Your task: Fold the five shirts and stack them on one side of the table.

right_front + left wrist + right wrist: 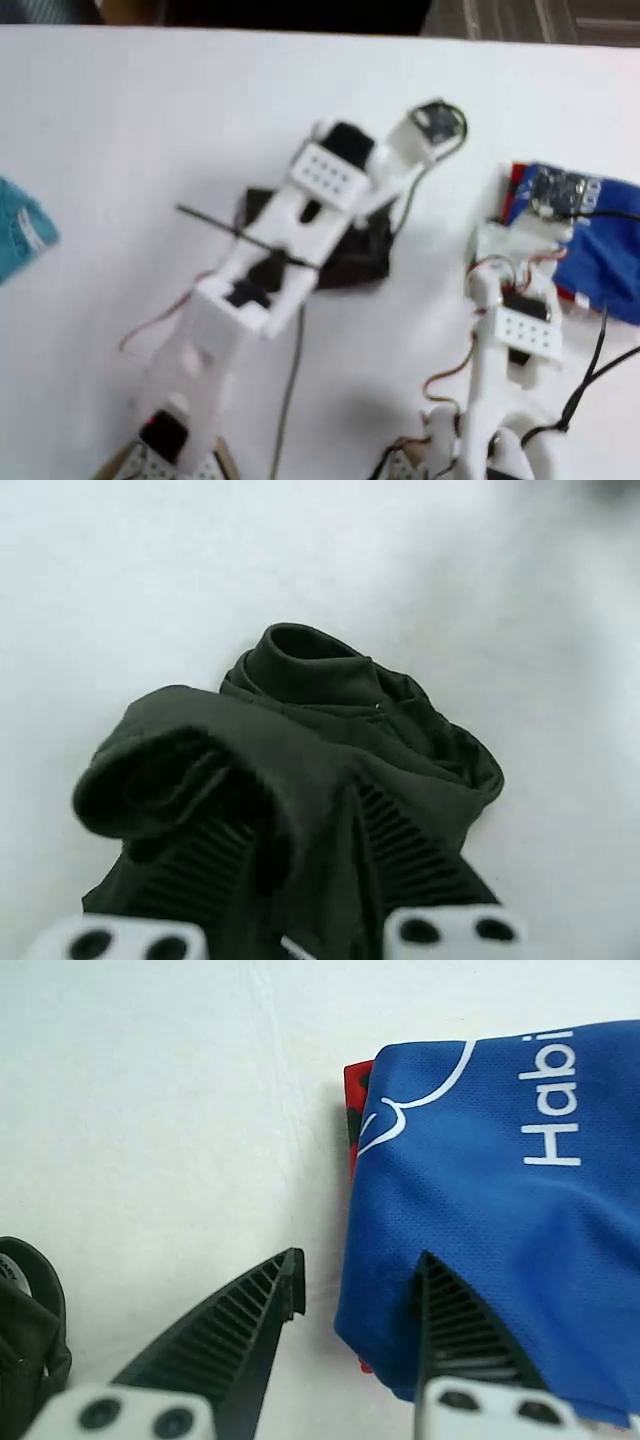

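A black shirt [330, 740] lies bunched near the table's middle, under my left arm [290, 230] in the high view. My left gripper [310, 815] is open at a fold of it, and cloth drapes over the left ribbed finger and hides its tip. A folded blue shirt [480, 1230] tops a stack at the right side [600, 250], with a red shirt [357, 1085] showing beneath it. My right gripper [360, 1270] is open at the stack's near edge, with one finger over the blue cloth and the other over bare table. A teal shirt [22, 235] lies at the far left edge.
White table [150, 130] stretches wide between the teal shirt and the arms. Wires [290, 390] trail along the front edge by both arm bases. The right arm [510, 340] stands close beside the stack.
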